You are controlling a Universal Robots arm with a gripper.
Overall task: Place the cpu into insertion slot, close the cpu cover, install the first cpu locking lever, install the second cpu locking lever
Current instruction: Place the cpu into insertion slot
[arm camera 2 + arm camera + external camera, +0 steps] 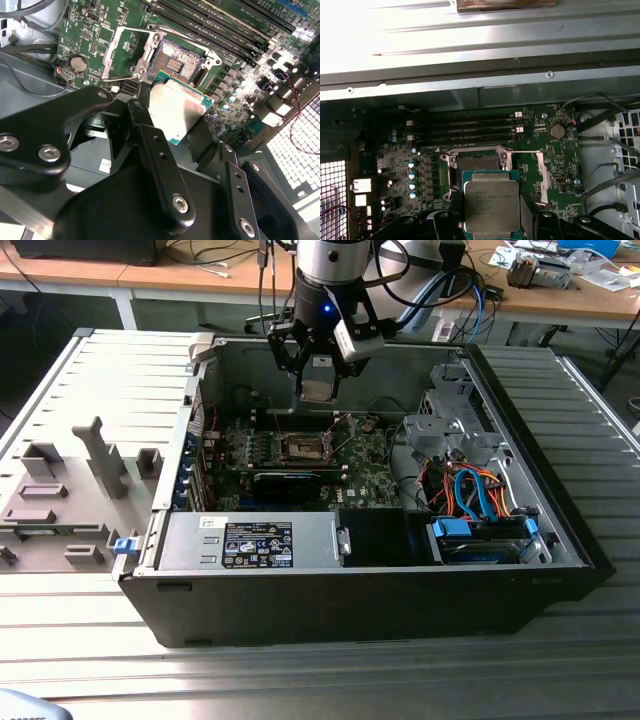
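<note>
One cpu (318, 390) is held clamped between the jaws, which are closed on two of its opposite edges. It is carried flat with its dull metal top upward and is kept clear of everything beneath it. In both wrist views the cpu (491, 207) (177, 110) is seen right at the jaws, with its green rim showing around the silver plate.

Below the jaws, and apart from the chip, the insertion slot (301, 448) is set in the green motherboard (365, 480). In both wrist views the insertion slot (476, 162) (176, 61) is found just beyond the edge of the chip that points away from the jaws, and its dark centre is left exposed. The cpu cover (127, 52) is swung open off the slot and is seen beside it, on the side toward a round coin cell (78, 63). Its square window is turned away from the socket. Long dark memory slots (465, 131) are laid out past the slot, farther from the jaws.

The motherboard is housed in an open computer case (350, 610), into which the jaws are lowered from above. The case is carried by a ribbed metal table (330, 680). A bundle of orange and blue cables (470, 490) is seen inside the case, well off to one side of the jaws. Outside the case, well apart on the other side, a grey fixture block (70, 490) is set on the table.
</note>
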